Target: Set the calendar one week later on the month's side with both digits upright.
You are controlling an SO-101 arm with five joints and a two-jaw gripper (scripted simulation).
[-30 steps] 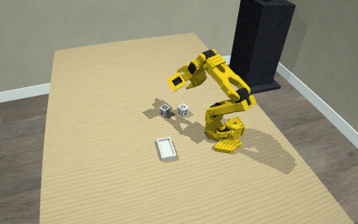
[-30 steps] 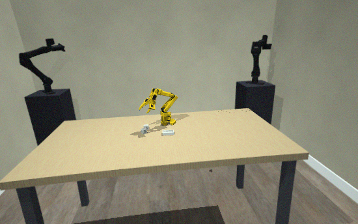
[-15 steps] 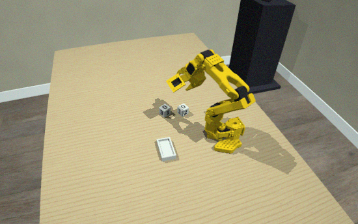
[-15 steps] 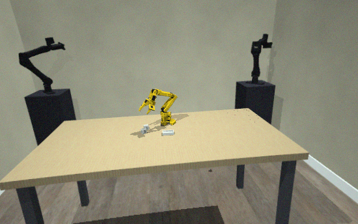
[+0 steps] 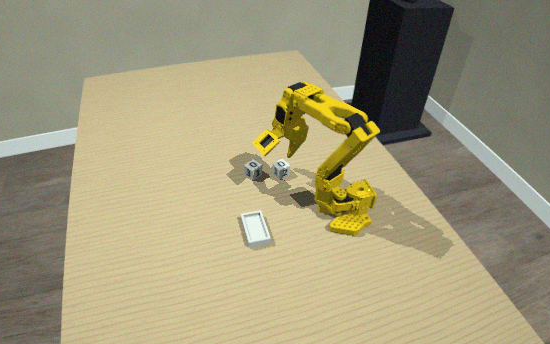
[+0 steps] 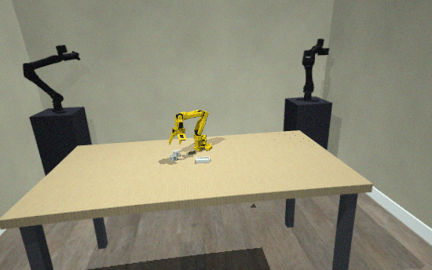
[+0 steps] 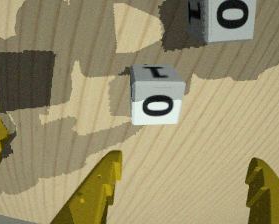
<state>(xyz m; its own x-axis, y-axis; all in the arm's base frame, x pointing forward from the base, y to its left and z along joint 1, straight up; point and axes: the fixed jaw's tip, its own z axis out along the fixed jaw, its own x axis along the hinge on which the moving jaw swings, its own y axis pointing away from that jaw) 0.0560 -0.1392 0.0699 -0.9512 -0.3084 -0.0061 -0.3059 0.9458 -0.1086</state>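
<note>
Two small white digit cubes stand on the bare table, apart from each other: the left cube (image 5: pixel 253 169) (image 6: pixel 173 158) and the right cube (image 5: pixel 281 168) (image 6: pixel 177 152). In the wrist view the nearer cube (image 7: pixel 156 94) and the farther cube (image 7: pixel 223 12) each show a 0 on one face and a 1 on another. The white tray (image 5: pixel 255 228) (image 6: pixel 203 159) lies flat and empty, nearer the front. My gripper (image 5: pixel 290 148) (image 6: pixel 174 140) (image 7: pixel 183 192) is open and empty, hanging a little above the right cube.
The arm's yellow base (image 5: pixel 349 205) stands right of the cubes and the tray. A dark square patch (image 5: pixel 302 198) (image 7: pixel 26 79) lies among the shadows between the base and the cubes. Black pedestals with camera arms stand beyond the table.
</note>
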